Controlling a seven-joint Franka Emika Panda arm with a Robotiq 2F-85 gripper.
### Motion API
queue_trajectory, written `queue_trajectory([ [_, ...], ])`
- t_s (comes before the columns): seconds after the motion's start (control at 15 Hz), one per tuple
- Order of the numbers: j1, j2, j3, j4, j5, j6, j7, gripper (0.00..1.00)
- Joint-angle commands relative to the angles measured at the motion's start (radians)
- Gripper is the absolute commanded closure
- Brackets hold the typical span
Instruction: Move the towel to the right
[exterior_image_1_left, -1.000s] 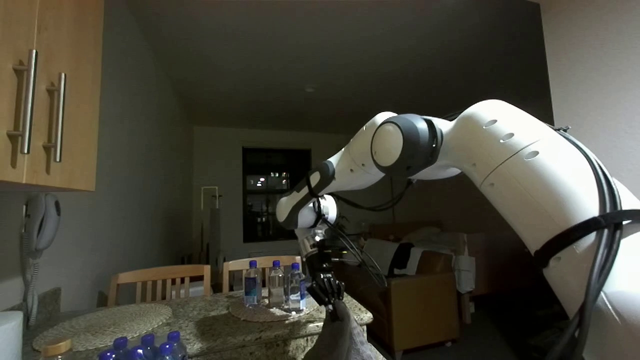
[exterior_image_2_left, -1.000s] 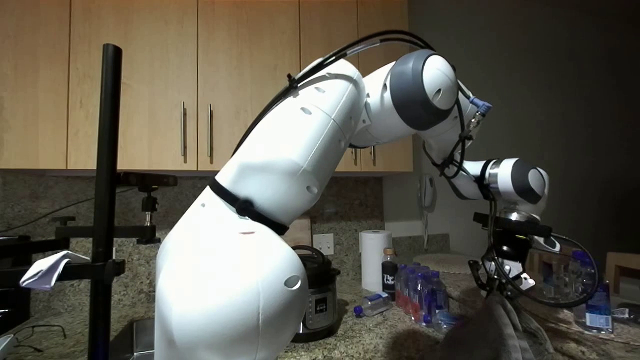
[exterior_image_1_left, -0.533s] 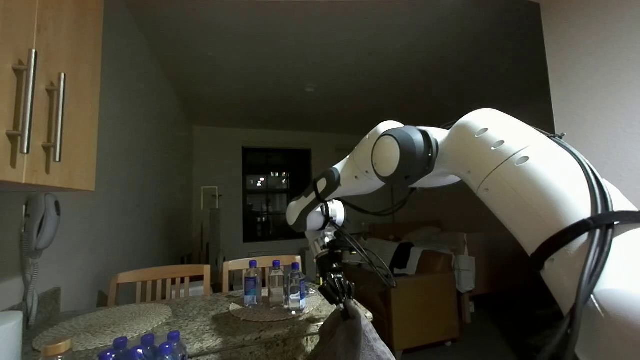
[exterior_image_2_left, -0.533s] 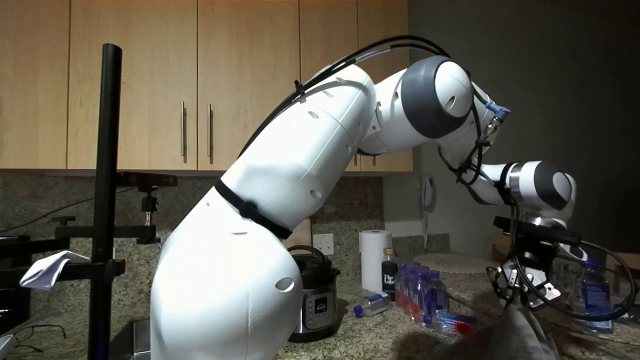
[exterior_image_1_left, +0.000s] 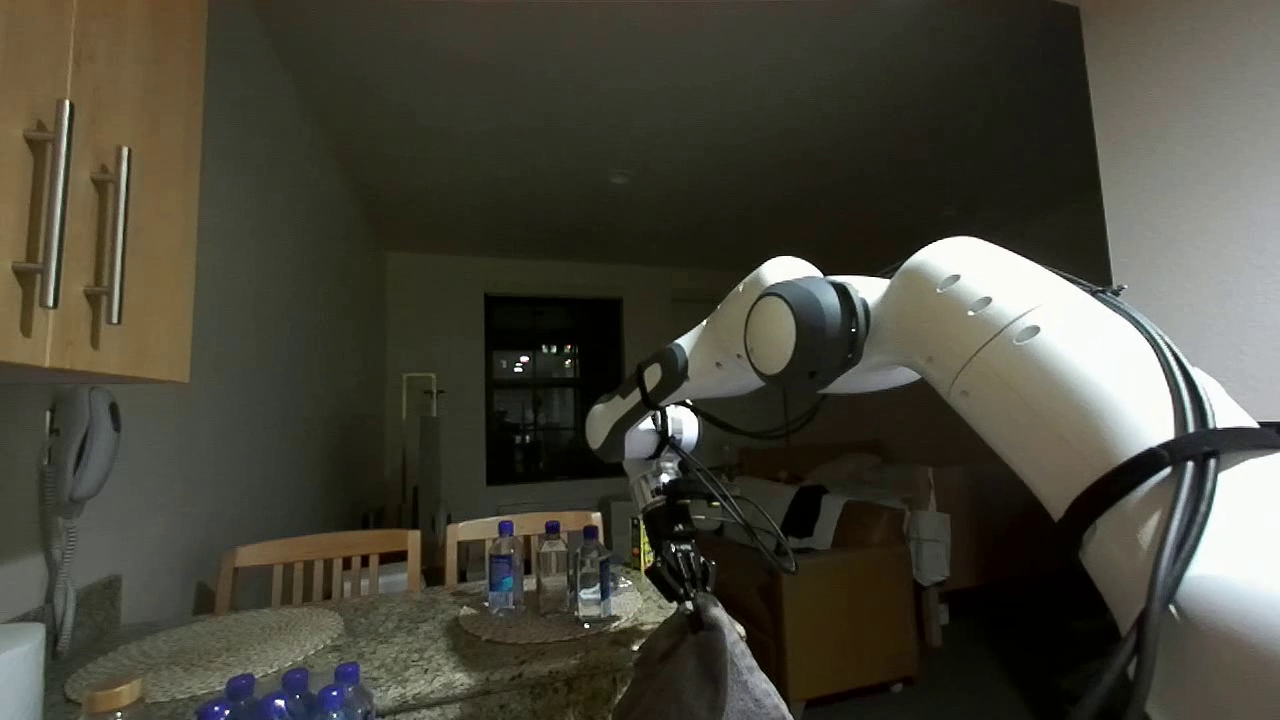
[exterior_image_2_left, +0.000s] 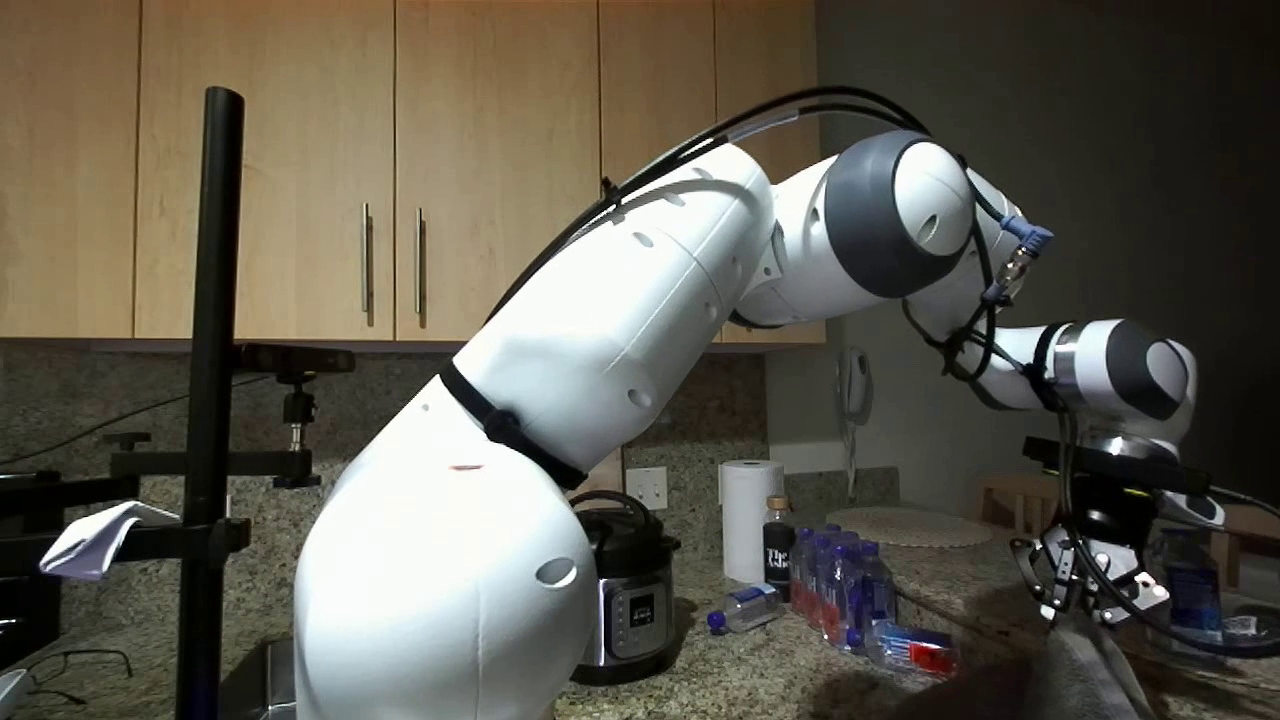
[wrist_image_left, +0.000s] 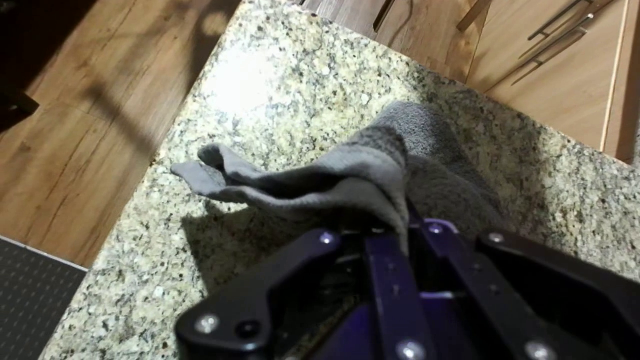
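Observation:
The grey towel (exterior_image_1_left: 705, 670) hangs in folds from my gripper (exterior_image_1_left: 690, 603), which is shut on its top. In the other exterior picture the towel (exterior_image_2_left: 1085, 675) hangs under the gripper (exterior_image_2_left: 1075, 608), and its lower part is cut off by the frame edge in both exterior views. In the wrist view the towel (wrist_image_left: 350, 172) is pinched between the fingers of the gripper (wrist_image_left: 407, 225). One flap points left and a darker part spreads to the right, over the granite counter (wrist_image_left: 285, 85). I cannot tell how much of it touches the counter.
Three upright water bottles (exterior_image_1_left: 550, 575) stand on a woven mat near the gripper. Grouped bottles (exterior_image_2_left: 840, 590), a fallen bottle with a red label (exterior_image_2_left: 920, 652), a paper towel roll (exterior_image_2_left: 750, 520) and a pressure cooker (exterior_image_2_left: 635, 590) stand further left. The counter's edges drop to a wooden floor (wrist_image_left: 95, 125).
My gripper and the held towel have moved to the right in both exterior views. The upper arm has leaned lower. More of the fallen red-labelled bottle shows. The grip has stayed shut.

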Motion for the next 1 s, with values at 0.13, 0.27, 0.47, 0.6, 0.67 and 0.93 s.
queue_trajectory([
  [0.13, -0.011, 0.116, 0.008, 0.118, -0.007, -0.048, -0.014, 0.92],
  [0.27, -0.012, 0.164, 0.009, 0.172, -0.006, -0.071, -0.009, 0.92],
  [0.47, -0.016, 0.237, 0.009, 0.269, -0.005, -0.128, 0.003, 0.92],
  [0.6, -0.017, 0.281, 0.008, 0.329, -0.006, -0.166, 0.009, 0.92],
  [0.67, -0.018, 0.301, 0.007, 0.357, -0.006, -0.183, 0.012, 0.92],
  [0.93, -0.024, 0.377, 0.006, 0.466, -0.007, -0.245, 0.025, 0.92],
])
